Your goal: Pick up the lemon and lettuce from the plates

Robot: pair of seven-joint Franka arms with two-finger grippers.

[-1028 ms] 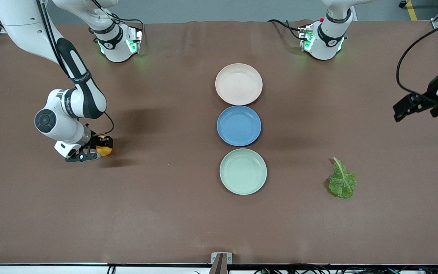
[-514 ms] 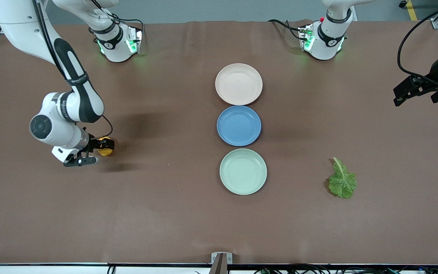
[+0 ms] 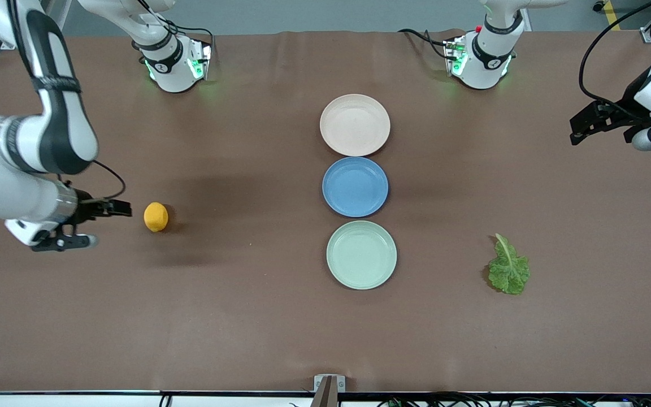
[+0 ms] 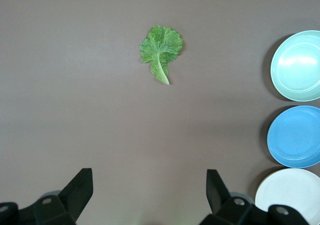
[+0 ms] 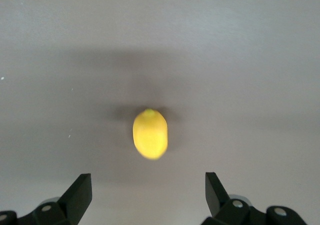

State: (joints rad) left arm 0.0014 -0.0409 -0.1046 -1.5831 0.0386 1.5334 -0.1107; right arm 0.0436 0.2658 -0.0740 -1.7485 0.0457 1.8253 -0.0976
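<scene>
Sitting off their plates (image 3: 355, 125), lemon (image 3: 156, 217) and lettuce (image 3: 508, 270) rest on the tabletop (image 3: 246, 316). Left gripper (image 3: 584, 122) and right gripper (image 3: 96, 223) hang spread, empty. Task looks done.

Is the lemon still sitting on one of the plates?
No, the lemon lies on the bare table toward the right arm's end, well apart from the beige-pink plate and the mint green plate.

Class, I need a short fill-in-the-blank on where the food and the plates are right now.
1. The lemon lies on the ____, not on a plate.
2. The plate between the beige-pink plate and the mint green plate is ____.
3. The lettuce lies toward the ____ arm's end of the table.

Missing words: table; blue; left
</scene>
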